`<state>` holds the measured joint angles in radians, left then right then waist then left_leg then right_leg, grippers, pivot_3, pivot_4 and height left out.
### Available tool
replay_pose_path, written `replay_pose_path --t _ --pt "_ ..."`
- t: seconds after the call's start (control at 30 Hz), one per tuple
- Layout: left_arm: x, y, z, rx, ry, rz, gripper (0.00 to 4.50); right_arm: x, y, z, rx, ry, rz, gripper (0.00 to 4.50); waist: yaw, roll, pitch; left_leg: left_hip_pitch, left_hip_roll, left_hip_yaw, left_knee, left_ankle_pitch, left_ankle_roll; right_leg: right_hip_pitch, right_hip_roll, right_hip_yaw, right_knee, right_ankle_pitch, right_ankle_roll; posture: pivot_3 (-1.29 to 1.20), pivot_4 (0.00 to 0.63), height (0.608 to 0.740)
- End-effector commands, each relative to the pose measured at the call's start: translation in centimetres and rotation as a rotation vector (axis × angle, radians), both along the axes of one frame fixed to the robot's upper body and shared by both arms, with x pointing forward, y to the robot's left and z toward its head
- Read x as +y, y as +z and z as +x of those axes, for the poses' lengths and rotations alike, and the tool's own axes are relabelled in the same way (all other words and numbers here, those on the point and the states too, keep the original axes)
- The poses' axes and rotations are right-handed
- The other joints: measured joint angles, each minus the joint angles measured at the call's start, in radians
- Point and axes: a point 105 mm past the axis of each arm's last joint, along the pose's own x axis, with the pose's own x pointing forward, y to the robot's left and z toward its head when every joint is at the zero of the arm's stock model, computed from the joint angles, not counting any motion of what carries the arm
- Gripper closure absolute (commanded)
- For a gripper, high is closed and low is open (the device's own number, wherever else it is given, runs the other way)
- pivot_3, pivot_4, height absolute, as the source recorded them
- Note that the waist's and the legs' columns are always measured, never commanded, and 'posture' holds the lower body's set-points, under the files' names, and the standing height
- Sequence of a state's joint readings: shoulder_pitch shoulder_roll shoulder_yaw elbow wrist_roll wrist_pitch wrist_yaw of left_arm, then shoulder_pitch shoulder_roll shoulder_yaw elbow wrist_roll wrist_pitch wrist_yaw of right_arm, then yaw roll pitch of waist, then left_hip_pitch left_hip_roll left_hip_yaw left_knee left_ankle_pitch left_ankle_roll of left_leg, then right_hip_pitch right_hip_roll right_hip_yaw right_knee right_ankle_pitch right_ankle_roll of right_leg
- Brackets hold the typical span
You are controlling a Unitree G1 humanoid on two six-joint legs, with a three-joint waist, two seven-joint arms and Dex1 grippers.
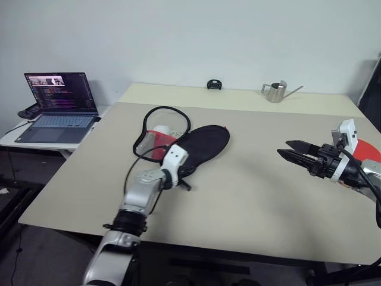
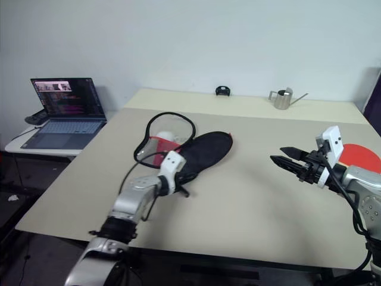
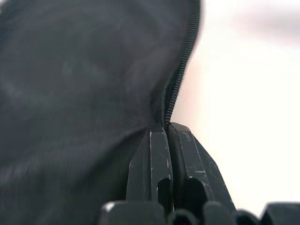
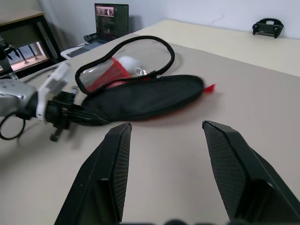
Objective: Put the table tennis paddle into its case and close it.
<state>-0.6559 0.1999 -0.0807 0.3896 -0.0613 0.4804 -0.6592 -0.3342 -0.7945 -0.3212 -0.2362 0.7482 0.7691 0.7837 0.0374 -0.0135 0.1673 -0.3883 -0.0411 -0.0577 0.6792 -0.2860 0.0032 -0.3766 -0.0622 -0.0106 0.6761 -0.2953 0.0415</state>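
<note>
The case (image 1: 205,145) was matt black woven cloth with a toothed zip; the counter (image 1: 250,196) smooth matt beige; the watering can (image 1: 276,91) shiny metal.

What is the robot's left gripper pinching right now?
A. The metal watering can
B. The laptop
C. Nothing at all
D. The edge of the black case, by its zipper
D: the left gripper is shut on the zippered edge of the case, which lies open on the table.
</note>
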Motion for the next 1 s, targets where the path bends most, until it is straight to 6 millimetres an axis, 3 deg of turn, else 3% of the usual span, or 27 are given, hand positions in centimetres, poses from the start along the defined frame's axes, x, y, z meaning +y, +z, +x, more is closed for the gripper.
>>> replay_pose_path --t 0.03,0.33,0.73,0.87,1.0 --pt "-1.8 1.7 0.9 -0.023 0.006 -0.043 4.48 0.4 1.6 -0.5 -0.069 0.018 -0.001 1.81 -0.013 0.0 0.0 -0.003 0.0 0.0 0.0 0.0 0.0 -0.002 0.0 0.0 0.0 0.0 0.0 0.0 0.15 0.74" --pt "-8.5 2.8 1.6 0.004 -0.065 -0.101 4.48 0.3 1.7 -0.9 -0.069 0.013 -0.006 1.81 -0.016 -0.001 0.0 -0.01 0.0 0.002 0.0 0.001 -0.001 -0.011 0.001 0.001 0.001 0.0 0.0 0.0 0.15 0.74" --pt "-12.2 3.1 1.5 0.045 -0.114 -0.149 4.48 0.1 1.7 -1.3 -0.07 0.0 -0.014 1.81 -0.016 -0.001 0.001 -0.01 0.0 0.002 0.0 0.001 -0.001 -0.011 0.001 0.001 0.001 0.0 0.0 0.0 0.15 0.74" --pt "-12.0 3.3 1.7 0.046 -0.098 -0.172 3.46 0.1 1.7 -1.4 -0.069 -0.002 -0.015 1.81 -0.016 -0.001 0.001 -0.01 0.0 0.003 0.0 0.001 -0.002 -0.011 0.001 0.001 0.001 0.0 0.0 0.0 0.15 0.74" --pt "-11.3 4.0 2.0 0.024 -0.097 -0.178 1.98 0.1 1.6 -1.3 -0.066 -0.002 -0.014 1.81 -0.017 -0.001 0.001 -0.01 0.001 0.003 0.0 0.002 -0.004 -0.011 0.001 0.001 0.002 0.0 0.0 0.0 0.15 0.74"
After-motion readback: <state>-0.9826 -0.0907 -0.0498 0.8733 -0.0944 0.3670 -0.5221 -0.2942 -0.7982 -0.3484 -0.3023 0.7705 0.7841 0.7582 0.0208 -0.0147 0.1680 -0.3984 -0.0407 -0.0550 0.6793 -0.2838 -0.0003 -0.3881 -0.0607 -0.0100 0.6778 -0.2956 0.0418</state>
